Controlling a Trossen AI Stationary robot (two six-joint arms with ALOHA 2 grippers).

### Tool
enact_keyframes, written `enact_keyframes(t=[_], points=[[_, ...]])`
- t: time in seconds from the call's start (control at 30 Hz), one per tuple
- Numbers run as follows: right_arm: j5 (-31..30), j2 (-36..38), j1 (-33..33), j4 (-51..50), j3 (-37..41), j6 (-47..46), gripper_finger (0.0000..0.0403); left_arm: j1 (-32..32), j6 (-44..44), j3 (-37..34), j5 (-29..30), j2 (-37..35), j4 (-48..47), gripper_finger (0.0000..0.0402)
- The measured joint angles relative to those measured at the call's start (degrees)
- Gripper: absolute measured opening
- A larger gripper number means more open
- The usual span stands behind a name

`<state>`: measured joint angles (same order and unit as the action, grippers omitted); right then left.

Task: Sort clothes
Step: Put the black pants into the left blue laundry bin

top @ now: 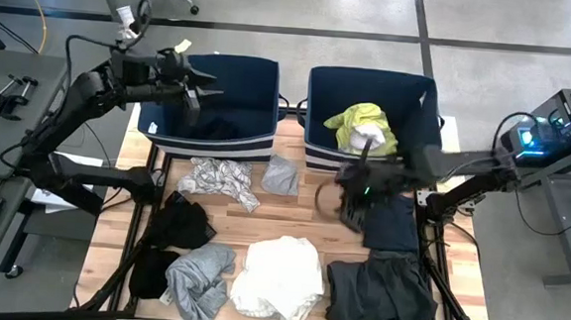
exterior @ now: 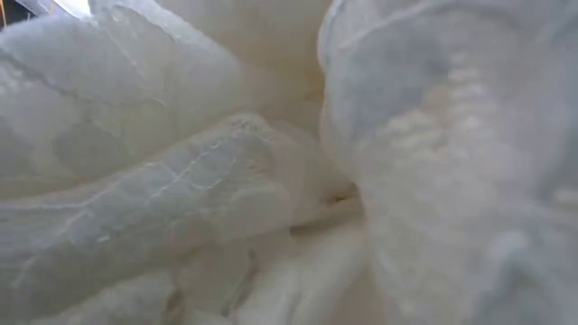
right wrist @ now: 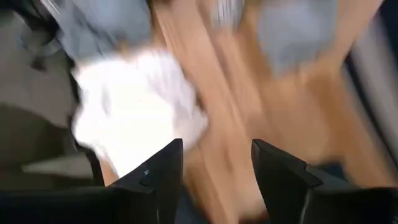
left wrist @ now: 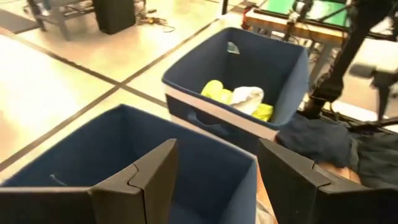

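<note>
Right claw (right wrist: pixel 214 168), partly open and empty above the counter (top: pixel 297 218) with the big white garment (top: pixel 278 277) just ahead and the dark navy one (top: pixel 391 226) beneath, risks snagging two clothes at once, while the left claw (left wrist: pixel 214 177) gapes empty over its bin (top: pixel 210 101).

1. Neon yellow garment (top: pixel 359 120), crumpled with a white piece (top: pixel 368 133) in the right bin.
2. Grey-white patterned garment (top: pixel 217 180), small grey piece (top: pixel 281 175): near the bins.
3. Black garment (top: pixel 180 223), grey garment (top: pixel 199 278), white garment (top: pixel 278 277), dark garments (top: pixel 382 285): bunched along the table's front.
</note>
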<state>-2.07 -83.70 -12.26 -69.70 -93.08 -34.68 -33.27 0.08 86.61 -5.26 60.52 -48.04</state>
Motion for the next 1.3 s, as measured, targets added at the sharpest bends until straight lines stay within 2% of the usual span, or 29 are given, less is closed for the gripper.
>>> enact_keyframes(t=[0.2,0.33,0.4,0.5,0.6,0.73,0.93,1.03,1.13,1.23,1.3], points=[[9.9,-0.1,-5.6,1.7,14.9,-7.9,0.0178,3.0,0.0,-3.5,0.0,0.7,3.5,0.0203],[18.0,-0.1,-10.1,11.2,23.3,-8.2,0.0197,4.7,0.1,-5.3,0.0,0.7,5.7,0.0203],[20.1,-0.1,-12.6,17.5,27.1,-7.7,0.0214,5.4,0.1,-5.7,0.0,0.9,5.8,0.0203],[20.2,-0.1,-15.7,26.5,31.7,-6.3,0.0245,6.1,0.1,-6.4,0.0,0.9,5.8,0.0203],[19.8,-0.1,-18.1,30.7,36.0,-7.9,0.0264,6.8,0.1,-7.1,0.0,0.9,6.0,0.0203],[19.6,-0.1,-22.4,32.1,40.6,-10.5,0.0268,7.5,0.1,-7.3,0.0,1.1,5.6,0.0203],[18.4,0.0,-30.2,34.8,45.9,-7.7,0.0268,7.8,0.0,-7.3,0.0,1.1,5.6,0.0203],[15.6,-0.1,-33.0,35.6,48.9,-8.0,0.0258,7.8,0.0,-7.3,0.4,1.1,5.6,0.0203],[14.2,-1.1,-33.6,36.8,51.5,-8.6,0.0229,7.8,-0.5,-7.3,0.9,1.1,5.6,0.0203],[14.2,-2.9,-33.0,39.3,53.5,-7.9,0.0168,7.8,-1.2,-7.3,1.0,1.2,5.6,0.0203],[14.3,-4.2,-32.1,41.3,53.9,-7.9,0.0113,7.8,-1.4,-7.3,1.0,1.2,5.5,0.0203]])
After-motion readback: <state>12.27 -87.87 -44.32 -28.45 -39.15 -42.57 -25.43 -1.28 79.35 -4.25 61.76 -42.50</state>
